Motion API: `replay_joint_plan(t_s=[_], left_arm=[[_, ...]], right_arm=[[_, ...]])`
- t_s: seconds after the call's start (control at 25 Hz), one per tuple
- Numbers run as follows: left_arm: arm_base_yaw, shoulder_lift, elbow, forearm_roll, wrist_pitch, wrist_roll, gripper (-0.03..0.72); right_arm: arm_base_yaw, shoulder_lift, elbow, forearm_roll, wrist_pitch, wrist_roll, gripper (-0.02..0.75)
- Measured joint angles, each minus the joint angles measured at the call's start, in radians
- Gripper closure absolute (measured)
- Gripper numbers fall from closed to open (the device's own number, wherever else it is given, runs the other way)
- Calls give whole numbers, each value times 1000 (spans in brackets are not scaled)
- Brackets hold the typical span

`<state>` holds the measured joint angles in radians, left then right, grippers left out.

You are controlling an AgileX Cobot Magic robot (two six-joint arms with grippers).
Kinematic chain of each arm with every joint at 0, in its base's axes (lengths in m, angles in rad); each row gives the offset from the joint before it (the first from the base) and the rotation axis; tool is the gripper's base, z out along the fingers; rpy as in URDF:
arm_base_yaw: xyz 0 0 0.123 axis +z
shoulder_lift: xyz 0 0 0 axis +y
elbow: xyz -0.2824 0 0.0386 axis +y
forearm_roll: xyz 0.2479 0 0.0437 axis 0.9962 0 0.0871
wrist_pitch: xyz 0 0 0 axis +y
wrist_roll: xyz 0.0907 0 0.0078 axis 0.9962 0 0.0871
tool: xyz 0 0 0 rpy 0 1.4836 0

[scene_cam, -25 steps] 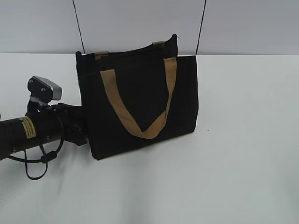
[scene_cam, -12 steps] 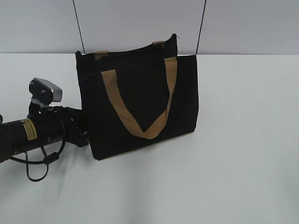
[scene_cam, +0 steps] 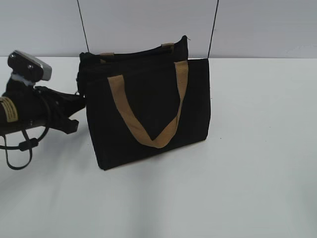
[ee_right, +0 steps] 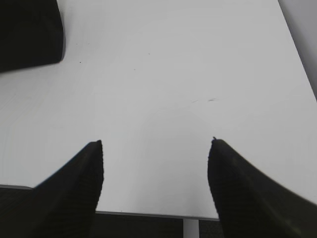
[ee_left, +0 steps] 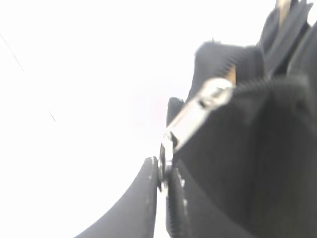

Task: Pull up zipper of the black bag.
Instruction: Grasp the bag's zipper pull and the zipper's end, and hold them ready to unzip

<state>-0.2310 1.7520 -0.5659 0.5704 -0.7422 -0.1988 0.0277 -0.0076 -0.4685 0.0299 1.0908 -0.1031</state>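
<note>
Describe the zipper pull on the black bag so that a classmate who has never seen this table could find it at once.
Find the black bag with tan loop handles standing on the white table. Go to its upper left corner, where the left gripper meets it. Pinched there is the zipper pull: a slim, shiny silver tab, the only metal on the black fabric.

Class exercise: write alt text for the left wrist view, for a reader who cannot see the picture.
Close-up, blurred: the left gripper is pinched shut on the end of the silver zipper pull tab, which slants up to the right to the black zip teeth along the black bag. The background is washed-out white.
</note>
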Motion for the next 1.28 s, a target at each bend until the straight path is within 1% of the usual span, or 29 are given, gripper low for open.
replay_joint_plan(t_s=[0.12,0.24,0.48,0.76,0.96,1.28], left_arm=[[0,-127,0,-5,117,0,667],[0,-253,1,-6,185,0,667],[0,-419,1,-7,226,3,668],[0,-470,0,-7,242,3,668],[0,-508,-29,-6,248,3,668],[-1,-520,-33,-1,247,4,668]], right_arm=[[0,0,0,0,0,0,235],[0,0,0,0,0,0,235],[0,0,0,0,0,0,235],[0,0,0,0,0,0,235],[0,0,0,0,0,0,235],[0,0,0,-5,0,-4,235]])
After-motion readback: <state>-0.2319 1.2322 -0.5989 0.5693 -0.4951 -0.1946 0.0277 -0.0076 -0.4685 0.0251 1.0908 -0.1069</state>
